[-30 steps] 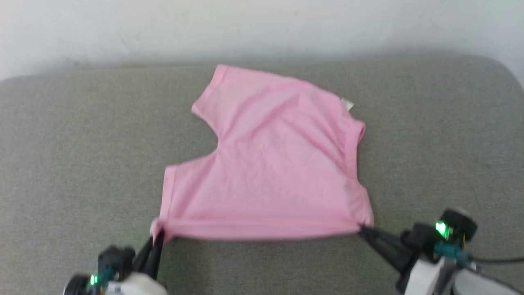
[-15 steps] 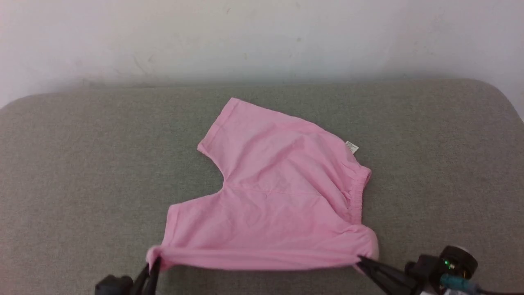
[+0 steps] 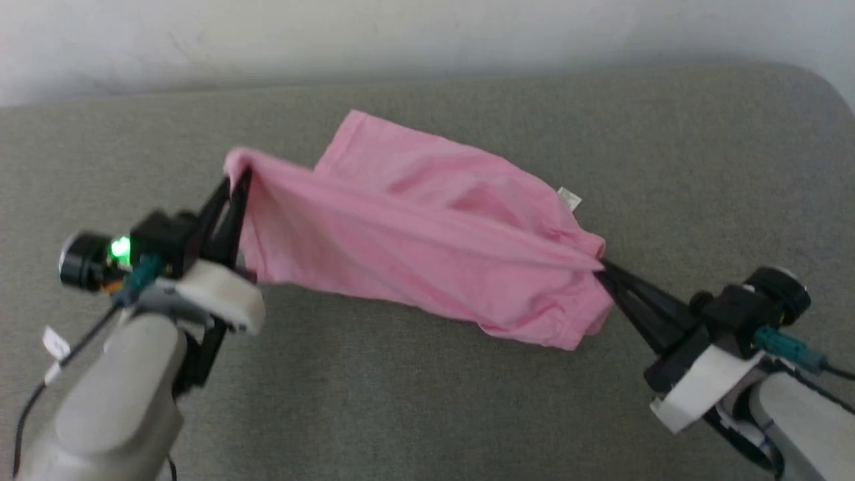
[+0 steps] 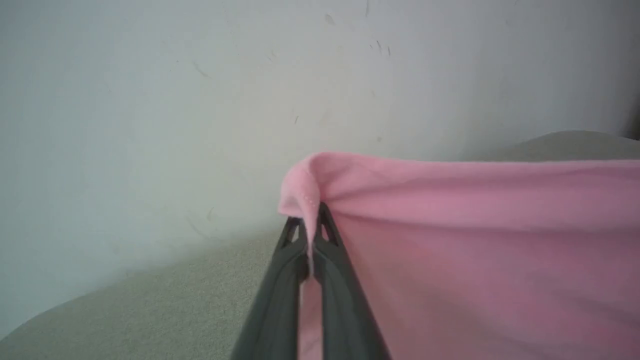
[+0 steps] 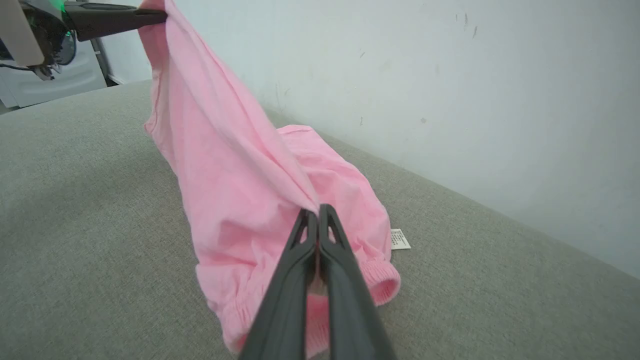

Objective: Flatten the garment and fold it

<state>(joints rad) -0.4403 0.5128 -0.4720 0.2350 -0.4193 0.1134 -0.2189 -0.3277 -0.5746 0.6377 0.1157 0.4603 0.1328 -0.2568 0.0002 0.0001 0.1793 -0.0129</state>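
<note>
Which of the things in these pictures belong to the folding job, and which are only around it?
For the job: light-pink thin cotton garment, partly lifted; left gripper and right gripper, each shut on its edge.
Only around: grey woven fabric surface under it; plain white wall behind.

1. The label (image 3: pixel 568 198) carries print too small to read (even in the right wrist view).
2. The garment (image 3: pixel 414 234) runs off the left wrist view's right and bottom edges, and its raised fold hides part of the leg behind.
3. Pink cloth hides where the left end effector (image 3: pixel 239 179) fingers meet.
4. The right forearm (image 3: pixel 795 411) is cut off at the head view's corner.
</note>
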